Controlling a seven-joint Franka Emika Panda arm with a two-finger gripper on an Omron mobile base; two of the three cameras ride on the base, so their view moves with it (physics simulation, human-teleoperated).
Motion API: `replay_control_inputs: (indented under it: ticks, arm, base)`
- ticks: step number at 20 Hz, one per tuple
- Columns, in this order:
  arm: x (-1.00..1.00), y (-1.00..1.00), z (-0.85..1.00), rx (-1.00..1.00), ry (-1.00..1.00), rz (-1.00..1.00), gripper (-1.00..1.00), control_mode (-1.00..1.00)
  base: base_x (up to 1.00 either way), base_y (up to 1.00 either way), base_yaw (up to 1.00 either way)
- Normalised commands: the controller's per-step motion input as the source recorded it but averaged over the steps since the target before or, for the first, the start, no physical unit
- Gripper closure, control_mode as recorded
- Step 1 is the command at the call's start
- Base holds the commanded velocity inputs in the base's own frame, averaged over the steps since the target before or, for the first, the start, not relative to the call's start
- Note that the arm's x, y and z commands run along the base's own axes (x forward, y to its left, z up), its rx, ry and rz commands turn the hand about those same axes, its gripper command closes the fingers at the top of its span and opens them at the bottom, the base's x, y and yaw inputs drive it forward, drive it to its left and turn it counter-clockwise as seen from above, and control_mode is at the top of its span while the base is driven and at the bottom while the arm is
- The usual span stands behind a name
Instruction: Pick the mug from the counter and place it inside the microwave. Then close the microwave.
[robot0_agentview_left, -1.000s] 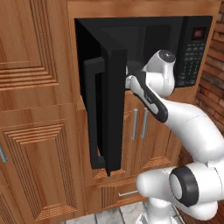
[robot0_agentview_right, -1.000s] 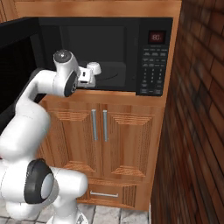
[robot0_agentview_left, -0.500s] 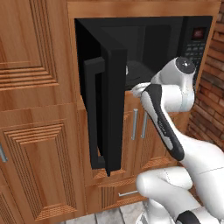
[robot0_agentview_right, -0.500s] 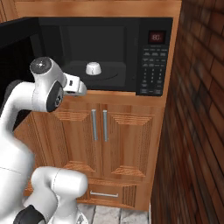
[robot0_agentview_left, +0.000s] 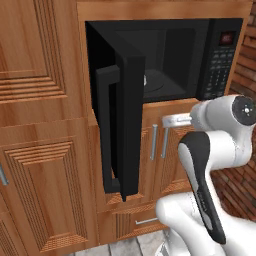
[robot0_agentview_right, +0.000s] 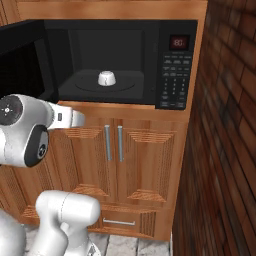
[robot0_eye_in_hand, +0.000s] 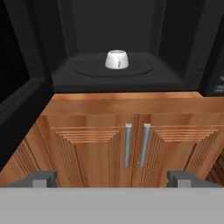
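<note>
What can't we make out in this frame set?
- Mug: left base view, mostly hidden behind the open microwave door.
- Keypad labels: right base view, too small to read.
- Tool: hand view, just the fingertips clear the bottom edge, standing wide apart.

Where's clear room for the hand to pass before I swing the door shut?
Free: in front of the wooden cabinet doors below the microwave, between its open door and keypad side. Crowded: turntable centre, where the mug sits upside down.
</note>
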Motion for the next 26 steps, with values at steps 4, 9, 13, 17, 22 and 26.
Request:
replay_control_inputs:
  ticks: [4, 9, 13, 17, 22, 26]
  arm:
    - [-1.0, 0.0, 0.45, 0.0, -0.15, 0.0, -1.0, -1.0]
    - [-0.99, 0.0, 0.59, 0.0, -0.15, 0.0, -1.0, -1.0]
    - [-0.96, 0.0, 0.69, 0.0, -0.14, 0.0, -1.0, -1.0]
    - [-1.0, 0.0, 0.62, 0.0, -0.14, 0.0, -1.0, -1.0]
    - [-0.98, 0.0, 0.41, -0.03, -0.16, -0.01, -1.0, -1.0]
    - [-0.96, 0.0, 0.29, -0.04, -0.21, -0.02, -1.0, -1.0]
  base:
    - [0.0, 0.0, 0.0]
    - [0.0, 0.0, 0.0]
    - [0.0, 0.0, 0.0]
    - [0.0, 0.0, 0.0]
    - [0.0, 0.0, 0.0]
    - [0.0, 0.0, 0.0]
